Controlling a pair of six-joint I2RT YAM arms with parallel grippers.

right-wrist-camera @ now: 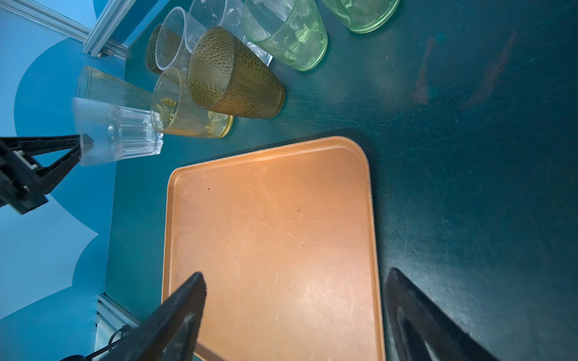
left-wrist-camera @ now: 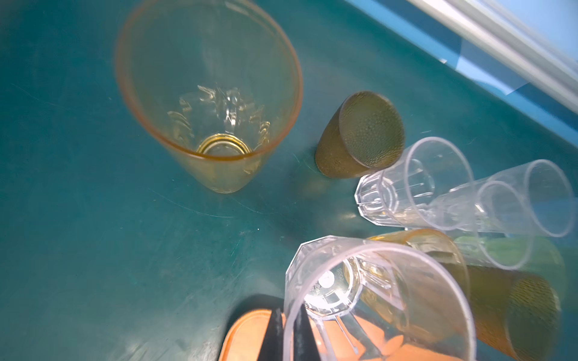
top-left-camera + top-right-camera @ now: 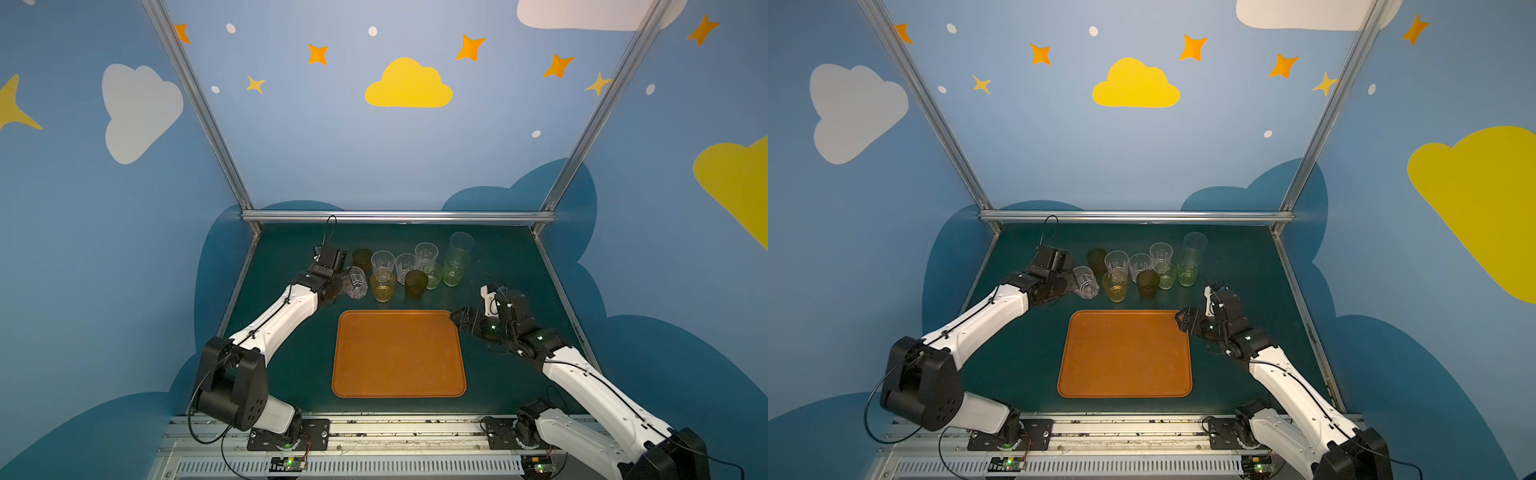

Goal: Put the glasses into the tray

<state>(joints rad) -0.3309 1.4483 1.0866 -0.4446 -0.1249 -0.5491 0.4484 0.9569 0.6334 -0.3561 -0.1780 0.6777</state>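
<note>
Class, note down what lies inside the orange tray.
Nothing: the tray shows only its bare, scratched floor. In a top view the open right gripper hides its far right corner.

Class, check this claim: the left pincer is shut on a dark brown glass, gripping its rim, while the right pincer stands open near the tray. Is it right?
Not quite: the left pincer is shut on a clear faceted glass, not a dark brown one; the left wrist view shows it. The right pincer does stand open near the tray.
</note>
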